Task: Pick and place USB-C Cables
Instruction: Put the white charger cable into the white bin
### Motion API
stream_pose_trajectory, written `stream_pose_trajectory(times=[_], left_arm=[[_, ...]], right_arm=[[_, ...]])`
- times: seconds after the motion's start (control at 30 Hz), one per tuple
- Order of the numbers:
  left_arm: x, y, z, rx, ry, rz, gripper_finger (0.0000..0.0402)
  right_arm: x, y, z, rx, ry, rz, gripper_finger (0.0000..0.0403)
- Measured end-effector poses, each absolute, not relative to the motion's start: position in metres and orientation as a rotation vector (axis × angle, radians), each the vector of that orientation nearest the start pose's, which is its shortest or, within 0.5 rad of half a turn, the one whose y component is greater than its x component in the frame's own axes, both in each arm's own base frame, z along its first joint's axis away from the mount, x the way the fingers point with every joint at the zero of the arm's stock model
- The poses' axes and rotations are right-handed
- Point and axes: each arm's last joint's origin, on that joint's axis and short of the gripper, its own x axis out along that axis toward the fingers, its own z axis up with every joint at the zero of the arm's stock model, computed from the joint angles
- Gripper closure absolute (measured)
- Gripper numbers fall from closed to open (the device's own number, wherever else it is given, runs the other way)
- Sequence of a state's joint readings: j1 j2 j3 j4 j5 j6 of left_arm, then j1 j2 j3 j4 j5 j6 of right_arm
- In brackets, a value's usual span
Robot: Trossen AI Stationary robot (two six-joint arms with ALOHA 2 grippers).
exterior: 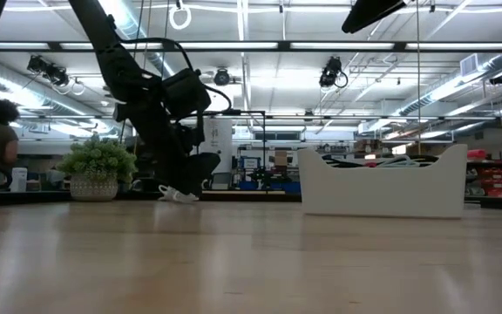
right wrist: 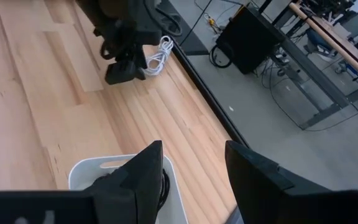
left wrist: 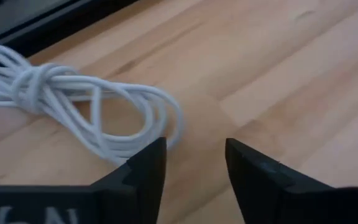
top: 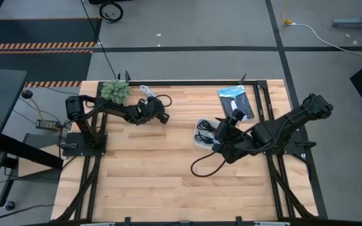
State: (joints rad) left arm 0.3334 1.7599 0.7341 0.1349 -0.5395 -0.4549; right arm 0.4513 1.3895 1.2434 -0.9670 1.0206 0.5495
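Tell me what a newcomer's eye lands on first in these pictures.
The white USB-C cable, a loose knotted bundle, lies on the wooden table near its far edge, with the left tool open beside it and one finger at its loops. On the table's right side, the right tool hangs open over the white tray, which holds dark cables. A small potted plant stands at the far left corner.
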Motion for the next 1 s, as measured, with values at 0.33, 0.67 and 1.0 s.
stream_pose_trajectory(times=[0.33, 0.67, 1.0], left_arm=[[0.285, 0.111, 0.114, -0.228, 0.745, 0.972, 0.0263], [0.277, 0.128, 0.111, -0.193, 0.802, 0.986, 0.0221], [0.275, 0.137, 0.102, -0.163, 0.837, 0.985, 0.0279]], right_arm=[[0.245, 0.093, 0.313, -0.244, 0.637, -0.699, 0.0222], [0.247, 0.094, 0.314, -0.235, 0.622, -0.696, 0.0222], [0.248, 0.095, 0.314, -0.229, 0.614, -0.690, 0.0222]])
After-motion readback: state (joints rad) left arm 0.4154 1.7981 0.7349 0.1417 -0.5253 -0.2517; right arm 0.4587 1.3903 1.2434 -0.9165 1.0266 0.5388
